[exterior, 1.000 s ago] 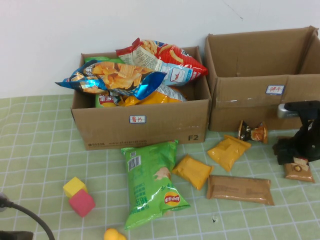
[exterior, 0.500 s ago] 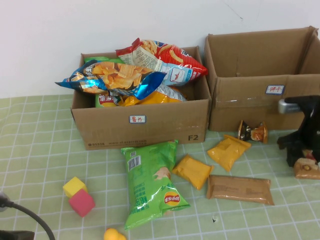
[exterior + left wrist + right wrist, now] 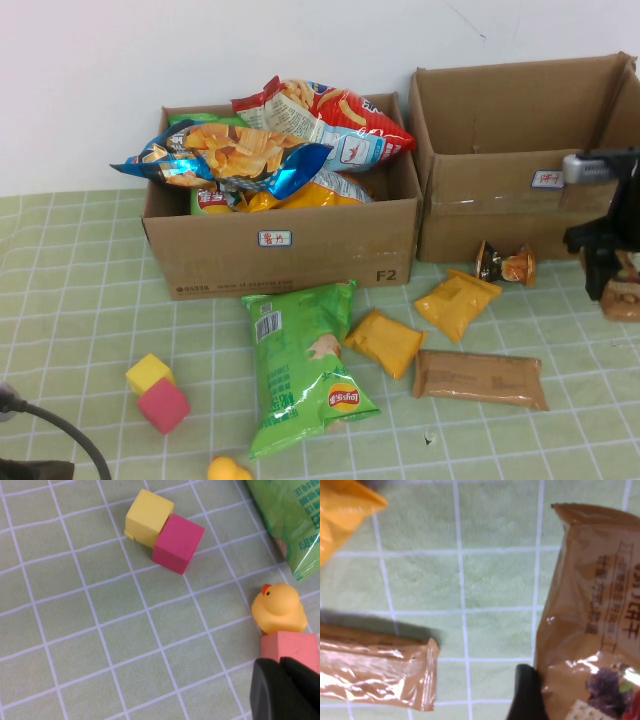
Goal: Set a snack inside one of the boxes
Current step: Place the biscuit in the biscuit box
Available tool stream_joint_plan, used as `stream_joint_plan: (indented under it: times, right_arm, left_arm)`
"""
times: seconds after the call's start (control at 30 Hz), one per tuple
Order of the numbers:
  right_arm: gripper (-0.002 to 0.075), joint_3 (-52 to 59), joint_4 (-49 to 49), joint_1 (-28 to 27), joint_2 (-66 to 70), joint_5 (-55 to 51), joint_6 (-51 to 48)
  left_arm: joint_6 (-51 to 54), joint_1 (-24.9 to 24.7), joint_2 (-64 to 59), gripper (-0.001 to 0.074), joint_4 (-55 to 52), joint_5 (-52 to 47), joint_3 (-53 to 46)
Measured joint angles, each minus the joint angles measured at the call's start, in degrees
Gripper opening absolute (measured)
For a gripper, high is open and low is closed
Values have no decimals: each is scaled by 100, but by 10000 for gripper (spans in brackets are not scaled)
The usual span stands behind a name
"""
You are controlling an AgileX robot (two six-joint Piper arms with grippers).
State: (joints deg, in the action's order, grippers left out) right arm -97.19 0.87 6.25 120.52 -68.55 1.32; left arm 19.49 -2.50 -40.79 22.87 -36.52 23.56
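My right gripper (image 3: 610, 268) is at the far right, in front of the right cardboard box (image 3: 500, 215). It is shut on a brown biscuit packet (image 3: 624, 296) and holds it above the table. In the right wrist view the packet (image 3: 590, 630) hangs beside one black finger (image 3: 524, 695); the other finger is hidden behind it. The left box (image 3: 290, 250) is heaped with chip bags. My left gripper (image 3: 287, 692) is shut and empty, well above the table at the near left.
On the table lie a green chip bag (image 3: 300, 365), two orange packets (image 3: 385, 342) (image 3: 456, 303), a long brown bar (image 3: 480, 378) and a small dark snack (image 3: 504, 264). Yellow and pink cubes (image 3: 155, 392), a duck (image 3: 278, 607) and a salmon block (image 3: 290, 647) lie near my left gripper.
My right gripper has lifted the brown packet off the table and carried it up and to the right, towards the right box. The left arm has not moved.
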Motion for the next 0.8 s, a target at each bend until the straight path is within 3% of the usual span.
stream_joint_plan:
  times: [0.33,0.63,0.8]
  right_arm:
    - [465,-454,-229,0,-147,-132,174]
    - [464,-465,-1269,73,-579,-154,85]
    - [464,-1026,-1693,212,-694,-222,-60]
  left_arm:
    - [0,0,0,-2,32,-11,-10]
    - [0,0,0,-2,32,-11,-10]
    - [0,0,0,-2,57,-11,-10]
